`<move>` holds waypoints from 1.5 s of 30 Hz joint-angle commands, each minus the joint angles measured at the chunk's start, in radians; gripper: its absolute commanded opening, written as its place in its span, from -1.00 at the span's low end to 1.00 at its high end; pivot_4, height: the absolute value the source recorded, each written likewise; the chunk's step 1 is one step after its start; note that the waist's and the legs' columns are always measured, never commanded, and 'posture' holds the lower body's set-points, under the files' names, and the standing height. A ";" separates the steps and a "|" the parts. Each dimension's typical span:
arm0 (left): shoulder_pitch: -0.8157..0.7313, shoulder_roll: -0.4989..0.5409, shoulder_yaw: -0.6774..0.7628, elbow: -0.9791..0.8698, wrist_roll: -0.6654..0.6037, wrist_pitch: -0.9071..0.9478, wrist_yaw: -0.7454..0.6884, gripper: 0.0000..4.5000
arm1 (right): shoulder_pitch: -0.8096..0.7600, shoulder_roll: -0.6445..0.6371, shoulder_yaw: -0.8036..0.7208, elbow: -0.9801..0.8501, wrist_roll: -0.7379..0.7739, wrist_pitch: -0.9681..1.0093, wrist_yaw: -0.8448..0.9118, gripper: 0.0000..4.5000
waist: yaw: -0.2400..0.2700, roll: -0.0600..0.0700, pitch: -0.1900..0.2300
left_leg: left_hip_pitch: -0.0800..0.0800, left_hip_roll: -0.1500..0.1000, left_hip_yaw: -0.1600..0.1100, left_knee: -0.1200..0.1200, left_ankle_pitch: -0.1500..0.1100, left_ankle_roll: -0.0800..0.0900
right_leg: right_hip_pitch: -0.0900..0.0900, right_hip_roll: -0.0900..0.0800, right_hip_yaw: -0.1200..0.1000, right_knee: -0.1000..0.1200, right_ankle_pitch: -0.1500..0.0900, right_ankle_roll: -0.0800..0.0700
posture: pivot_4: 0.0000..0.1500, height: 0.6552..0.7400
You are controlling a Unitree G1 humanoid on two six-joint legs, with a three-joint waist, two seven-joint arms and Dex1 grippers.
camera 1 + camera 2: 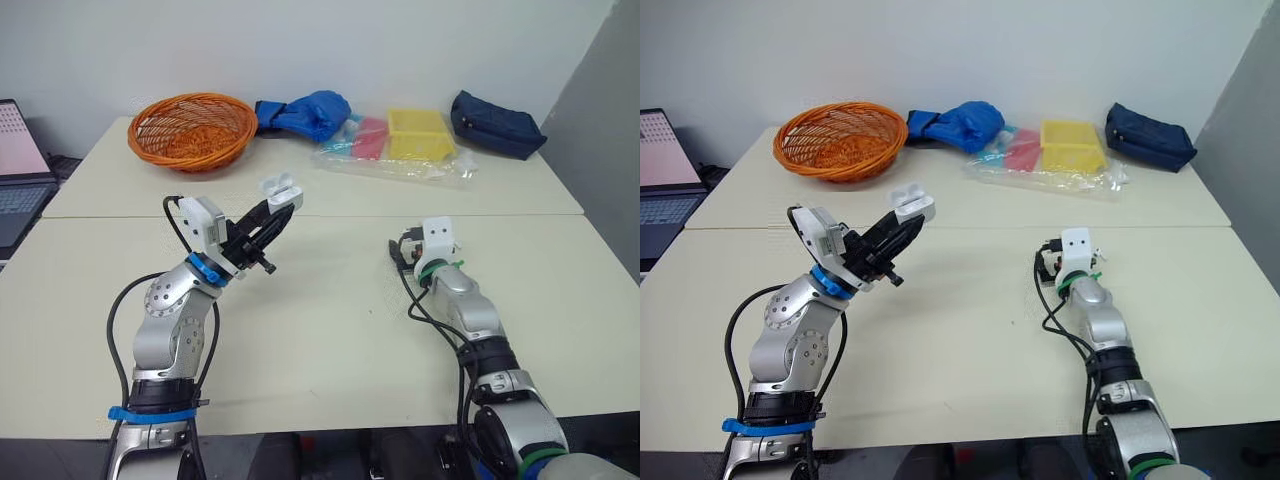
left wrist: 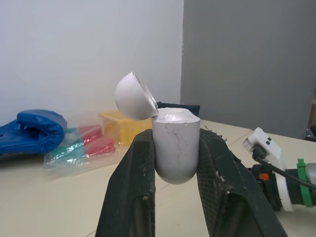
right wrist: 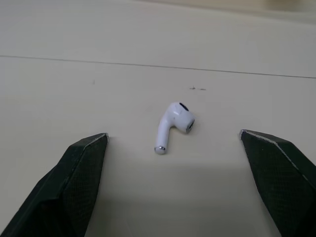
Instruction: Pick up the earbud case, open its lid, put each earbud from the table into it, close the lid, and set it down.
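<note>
Two grippers, two jobs: the left gripper (image 1: 283, 208) carries the earbud case (image 2: 175, 148), and the right gripper (image 3: 174, 136) addresses an earbud (image 3: 175, 121) on the table (image 1: 320, 340).
Earbud case: held upright and clear of the table on the robot's left side, with its lid (image 2: 134, 96) hinged back and open. I judge it is held this way so its mouth is free for loading.
Left fingers (image 2: 133, 187): clamped snugly on the case's lower body, one on each flank. The upper part and the lid are left uncovered.
Case contents: whether a bud already sits inside cannot be told.
Earbud: lies on its side on the bare tabletop, stem toward the wrist camera, in front of the right arm and well apart from the case.
Right gripper: low over the table and aimed at the earbud, so that it straddles it.
Right fingers (image 3: 79, 168): spread wide, one on either side of the earbud, touching and holding nothing.
Step in hand: likely lining up a pinch on the earbud. It looks small and smooth, so it may skid if the fingers close off-centre.
</note>
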 commanded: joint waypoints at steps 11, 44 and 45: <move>-0.025 0.015 0.011 -0.026 0.007 -0.020 0.007 -0.67 | -0.107 0.042 -0.019 0.213 -0.018 -0.128 -0.036 -0.56 | -0.007 0.000 0.000 | 0.000 0.000 0.000 0.000 0.000 0.000 | 0.000 0.000 0.001 0.000 0.000 0.000 | 1.00 1.00; 0.046 -0.032 -0.021 -0.048 0.011 -0.054 0.007 -0.67 | 0.136 -1.071 0.328 -0.256 -0.151 -0.085 1.292 -0.80 | -0.008 0.006 0.005 | 0.005 -0.002 0.004 -0.001 -0.001 0.001 | 0.002 -0.001 0.001 -0.002 0.000 0.002 | 1.00 1.00; 0.049 -0.033 -0.022 -0.055 0.009 -0.050 0.011 -0.67 | 0.142 -1.076 0.339 -0.238 -0.175 -0.101 1.297 -0.80 | -0.006 0.006 0.005 | 0.005 -0.002 0.004 -0.001 -0.001 0.001 | 0.002 -0.001 0.001 -0.002 0.000 0.002 | 1.00 1.00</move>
